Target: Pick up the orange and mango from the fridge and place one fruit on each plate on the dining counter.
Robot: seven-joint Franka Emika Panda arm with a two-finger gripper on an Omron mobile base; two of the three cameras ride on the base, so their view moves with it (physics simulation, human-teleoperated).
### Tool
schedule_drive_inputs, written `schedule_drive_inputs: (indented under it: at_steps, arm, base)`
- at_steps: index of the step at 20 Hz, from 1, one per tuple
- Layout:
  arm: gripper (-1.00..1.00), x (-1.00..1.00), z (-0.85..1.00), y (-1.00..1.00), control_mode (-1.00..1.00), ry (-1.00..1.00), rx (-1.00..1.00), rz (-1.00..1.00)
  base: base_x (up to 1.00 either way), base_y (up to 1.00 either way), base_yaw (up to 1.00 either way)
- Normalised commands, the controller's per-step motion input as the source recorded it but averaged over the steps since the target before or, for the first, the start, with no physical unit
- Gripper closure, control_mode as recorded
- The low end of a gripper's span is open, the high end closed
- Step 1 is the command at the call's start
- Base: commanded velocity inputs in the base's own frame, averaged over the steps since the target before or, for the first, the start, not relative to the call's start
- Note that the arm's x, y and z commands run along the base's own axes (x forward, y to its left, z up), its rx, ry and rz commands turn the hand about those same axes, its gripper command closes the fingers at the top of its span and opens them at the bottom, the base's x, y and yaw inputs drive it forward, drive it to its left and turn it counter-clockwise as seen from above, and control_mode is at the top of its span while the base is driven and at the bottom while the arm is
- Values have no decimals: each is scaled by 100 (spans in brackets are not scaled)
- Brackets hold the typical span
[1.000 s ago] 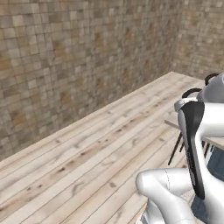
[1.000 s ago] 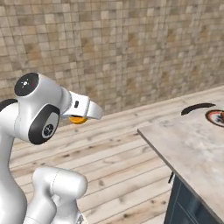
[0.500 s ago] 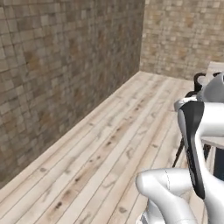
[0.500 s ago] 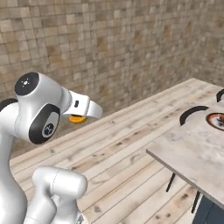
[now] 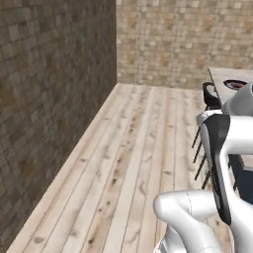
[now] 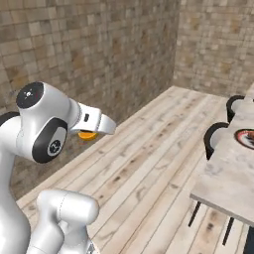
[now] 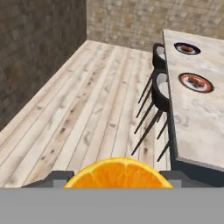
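The orange (image 7: 118,173) sits between the two dark fingertips of my gripper (image 7: 117,178), which is shut on it. From the right base view the orange (image 6: 88,135) peeks out under the white hand, held up beside the arm. Ahead to the right lies the dining counter (image 7: 192,120) with its beige marbled top. On it rest a red-rimmed plate (image 7: 196,82) and, farther off, a blue-rimmed plate (image 7: 187,48). The red-rimmed plate (image 6: 245,138) also lies on the counter (image 6: 230,173) at the right edge. The mango and the fridge are out of view.
Two dark stools (image 7: 160,87) (image 7: 158,54) stand along the counter's near side, thin legs splayed onto the plank floor (image 7: 92,109). Stone-tiled walls (image 5: 54,99) close the left and far sides, meeting at a corner. Open floor stretches between wall and counter.
The whole picture has swung, so the base has turned: the wall corner, stools and counter have come further into view. The orange stays in the gripper, held the same way.
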Motion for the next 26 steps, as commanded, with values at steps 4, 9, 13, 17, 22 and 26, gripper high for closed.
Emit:
schedule_drive_inputs:
  at_steps: [4,9,13,17,22,26]
  arm:
    - [100,0,0,0,100,0,0,0]
    - [100,0,0,0,100,0,0,0]
    - [100,0,0,0,100,0,0,0]
    - [100,0,0,0,100,0,0,0]
    - [100,0,0,0,100,0,0,0]
    - [100,0,0,0,100,0,0,0]
  base:
    - [100,72,-51]
    - [100,67,-50]
    - [100,66,-49]
    - [100,65,-49]
    - [100,63,-50]
    - [100,61,-53]
